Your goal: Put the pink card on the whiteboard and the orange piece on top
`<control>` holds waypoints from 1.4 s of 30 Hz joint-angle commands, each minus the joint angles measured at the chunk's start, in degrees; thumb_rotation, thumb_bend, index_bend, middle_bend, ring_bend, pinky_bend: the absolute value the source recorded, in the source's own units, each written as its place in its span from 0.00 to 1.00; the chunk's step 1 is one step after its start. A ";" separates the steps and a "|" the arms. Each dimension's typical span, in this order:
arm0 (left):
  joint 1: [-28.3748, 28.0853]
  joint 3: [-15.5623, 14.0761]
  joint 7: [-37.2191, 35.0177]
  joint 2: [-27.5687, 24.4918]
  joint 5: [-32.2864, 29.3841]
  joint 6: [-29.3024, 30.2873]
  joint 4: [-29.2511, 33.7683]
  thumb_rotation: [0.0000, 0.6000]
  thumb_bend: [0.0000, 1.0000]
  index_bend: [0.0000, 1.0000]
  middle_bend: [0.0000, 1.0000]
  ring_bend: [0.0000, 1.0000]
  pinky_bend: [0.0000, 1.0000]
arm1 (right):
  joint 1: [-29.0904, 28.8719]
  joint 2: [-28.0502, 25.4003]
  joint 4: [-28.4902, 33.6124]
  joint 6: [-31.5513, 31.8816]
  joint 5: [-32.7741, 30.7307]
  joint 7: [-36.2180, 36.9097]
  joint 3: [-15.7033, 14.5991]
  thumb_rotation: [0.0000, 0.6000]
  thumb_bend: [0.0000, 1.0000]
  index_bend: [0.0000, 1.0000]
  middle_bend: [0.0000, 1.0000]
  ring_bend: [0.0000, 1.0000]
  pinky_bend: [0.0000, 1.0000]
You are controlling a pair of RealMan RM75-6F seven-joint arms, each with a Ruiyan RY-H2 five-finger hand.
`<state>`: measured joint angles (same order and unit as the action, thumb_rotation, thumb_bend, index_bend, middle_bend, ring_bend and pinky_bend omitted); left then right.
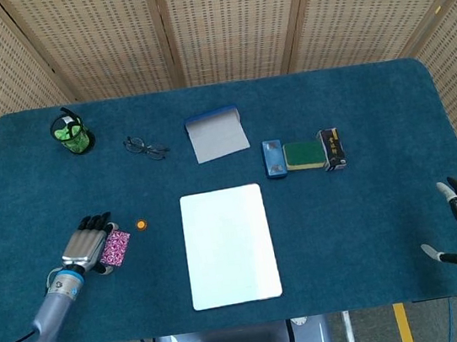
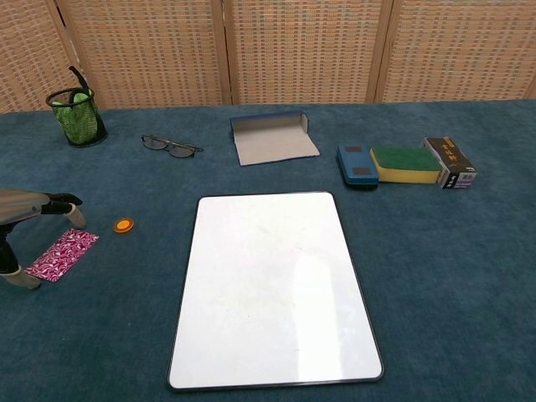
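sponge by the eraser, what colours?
Green top, yellow underside: sponge, clearest in the chest view.

You are working at a staged test station, office-like in character. A table (image 1: 373, 227) covered in blue carpet-like cloth stands before woven folding screens (image 1: 225, 23). The desk items support this: a green mesh pen cup (image 1: 71, 134), glasses (image 1: 146, 147), a whiteboard (image 1: 230, 246), a board eraser (image 1: 274, 159) and a sponge (image 1: 304, 155).

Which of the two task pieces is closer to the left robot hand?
The pink card, right beside the left robot hand; the orange piece lies farther off.
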<state>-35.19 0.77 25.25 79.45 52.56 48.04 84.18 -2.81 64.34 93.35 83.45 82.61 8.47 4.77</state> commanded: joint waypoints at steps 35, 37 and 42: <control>1.65 0.70 -4.49 -2.29 6.21 4.71 3.79 1.00 0.00 0.37 0.00 0.00 0.00 | 0.01 -0.07 0.09 -0.03 0.03 0.27 -0.04 1.00 0.00 0.00 0.00 0.00 0.00; 1.62 0.91 -4.49 -2.68 6.53 5.08 4.64 1.00 0.00 0.37 0.00 0.00 0.00 | 0.00 -0.08 0.08 -0.06 0.02 0.31 -0.03 1.00 0.00 0.00 0.00 0.00 0.00; 1.10 1.71 -3.35 -3.86 6.82 6.12 7.60 1.00 0.00 0.37 0.00 0.00 0.00 | -0.01 -0.12 0.03 -0.10 0.08 0.46 -0.07 1.00 0.00 0.00 0.00 0.00 0.00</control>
<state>-33.84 2.15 21.48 76.00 59.33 53.87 91.00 -2.82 64.22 93.38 83.35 82.69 8.93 4.70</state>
